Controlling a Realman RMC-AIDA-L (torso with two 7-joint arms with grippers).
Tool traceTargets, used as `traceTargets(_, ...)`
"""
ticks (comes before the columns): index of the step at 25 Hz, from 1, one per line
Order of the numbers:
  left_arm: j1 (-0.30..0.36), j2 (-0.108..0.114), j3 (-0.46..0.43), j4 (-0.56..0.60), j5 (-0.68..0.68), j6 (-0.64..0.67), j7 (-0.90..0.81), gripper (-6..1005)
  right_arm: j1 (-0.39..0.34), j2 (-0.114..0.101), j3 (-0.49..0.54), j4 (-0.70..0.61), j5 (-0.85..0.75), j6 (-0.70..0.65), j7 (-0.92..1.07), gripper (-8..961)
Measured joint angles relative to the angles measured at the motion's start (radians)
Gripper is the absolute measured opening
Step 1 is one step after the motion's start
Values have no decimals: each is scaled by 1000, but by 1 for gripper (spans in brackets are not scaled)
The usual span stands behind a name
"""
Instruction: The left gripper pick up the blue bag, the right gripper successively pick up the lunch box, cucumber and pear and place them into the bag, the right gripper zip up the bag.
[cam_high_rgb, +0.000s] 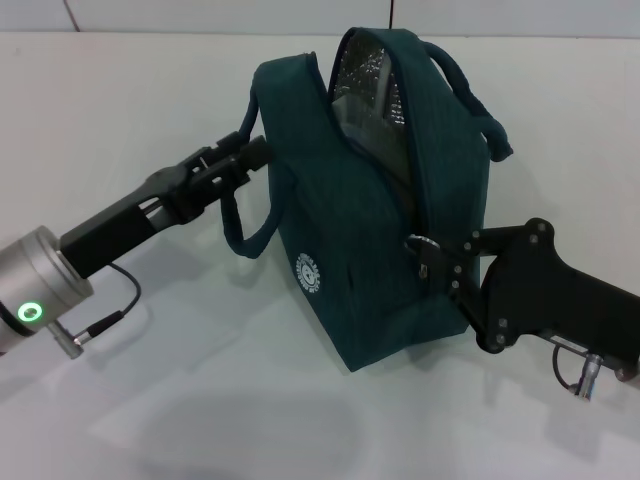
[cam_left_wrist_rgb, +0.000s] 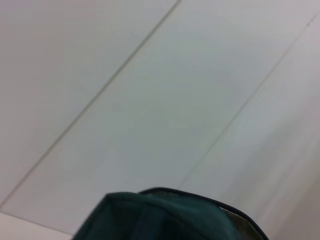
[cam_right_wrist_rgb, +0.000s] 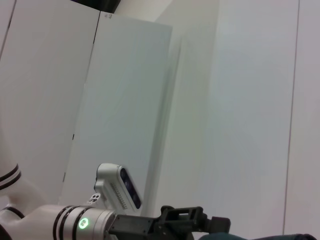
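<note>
Your blue bag (cam_high_rgb: 370, 240) stood tilted on the white table (cam_high_rgb: 120, 120), mouth half open. Your left end effector (cam_high_rgb: 250, 155) was opening at its near handle; your right end effector (cam_high_rgb: 432, 255) pinched the ring zip pull (cam_high_rgb: 420, 243).

My left gripper (cam_high_rgb: 252, 155) tips are visible by the blue bag (cam_high_rgb: 370, 250). My right gripper (cam_high_rgb: 432, 258) fingertips blur into its zip pull (cam_high_rgb: 418, 243). Bag contents stay unseen.
</note>
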Motion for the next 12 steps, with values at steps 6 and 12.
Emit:
traceTargets(6, 28, -1, 0, 7, -51, -6, 1, 870, 4, 2, 0, -32, 22, 12, -4, 9)
traceTargets(12, 36, -2, 0, 7, -82, -8, 3, 862, 27, 3, -49, -28, 71, 49, 7, 9)
